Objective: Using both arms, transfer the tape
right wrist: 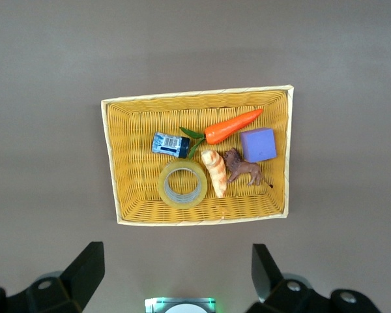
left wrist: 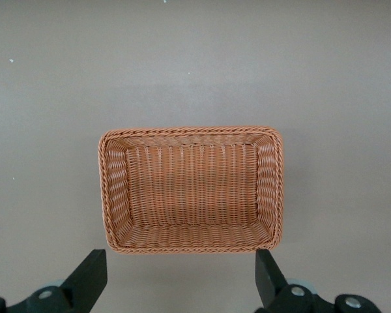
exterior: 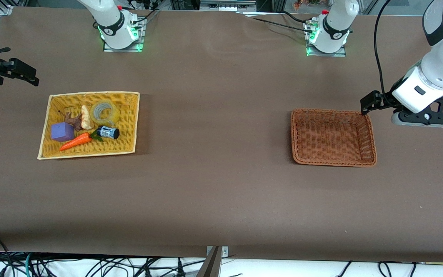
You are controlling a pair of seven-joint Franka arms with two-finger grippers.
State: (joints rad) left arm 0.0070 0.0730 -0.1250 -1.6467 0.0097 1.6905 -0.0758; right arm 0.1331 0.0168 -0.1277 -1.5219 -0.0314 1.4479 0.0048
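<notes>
The tape (exterior: pixel 106 112), a translucent yellowish ring, lies flat in the yellow woven tray (exterior: pixel 90 93) toward the right arm's end of the table. The right wrist view shows the tape (right wrist: pixel 182 184) from above, among the tray's other items. My right gripper (exterior: pixel 23 65) hangs open over bare table just off that tray, with nothing between its fingers (right wrist: pixel 85 270). My left gripper (exterior: pixel 369 103) hangs open and empty over the table by a corner of the brown wicker basket (exterior: pixel 333 111). In the left wrist view, the basket (left wrist: pixel 189 130) is empty.
The yellow tray also holds an orange carrot (exterior: pixel 75 141), a purple cube (exterior: pixel 62 132), a small dark blue-labelled bottle (exterior: pixel 108 132), a brown toy animal (exterior: pixel 76 120) and a pale bread-like piece (exterior: pixel 86 117). Brown table stretches between tray and basket.
</notes>
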